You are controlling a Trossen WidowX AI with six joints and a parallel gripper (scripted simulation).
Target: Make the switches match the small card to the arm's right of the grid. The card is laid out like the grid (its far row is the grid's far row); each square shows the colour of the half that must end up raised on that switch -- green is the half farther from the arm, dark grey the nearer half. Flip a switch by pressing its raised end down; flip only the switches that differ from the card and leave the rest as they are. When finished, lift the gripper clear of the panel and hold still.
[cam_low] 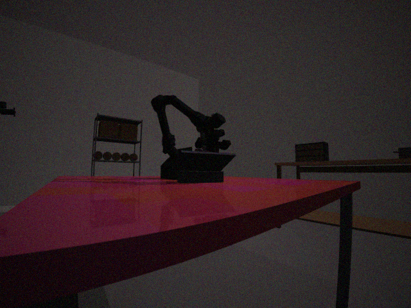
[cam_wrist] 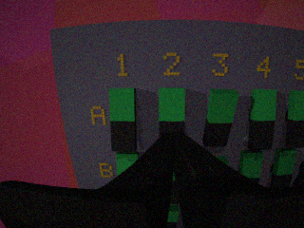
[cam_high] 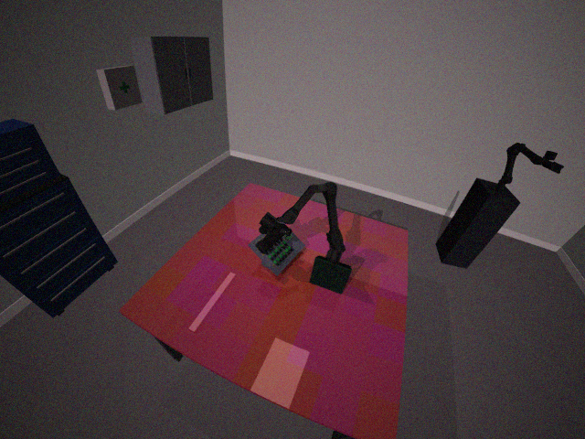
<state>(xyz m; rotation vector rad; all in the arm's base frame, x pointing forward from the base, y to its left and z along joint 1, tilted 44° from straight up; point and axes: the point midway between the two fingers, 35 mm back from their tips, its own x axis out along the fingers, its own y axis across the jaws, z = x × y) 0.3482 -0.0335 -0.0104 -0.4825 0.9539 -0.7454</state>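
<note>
End effector point(cam_wrist: 171, 146) is clenched on nothing, tip at switch A2 point(cam_wrist: 171, 104); only the wrist view shows labels, exterior shows silhouettes.

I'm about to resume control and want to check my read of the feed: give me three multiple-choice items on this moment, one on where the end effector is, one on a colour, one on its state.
1. The end effector points at the near half of which row A switch?
A) column 2
B) column 4
C) column 5

2. What colour are the far halves of the row A switches?
A) yellow
B) green
C) white

3. How do the end effector's fingers stand?
A) wide open
B) shut on a card
C) shut, holding nothing

Answers:
1 A, the wrist view shows the tip under the number 2.
2 B, all five show green.
3 C, the fingers meet in one point with nothing between.
</note>
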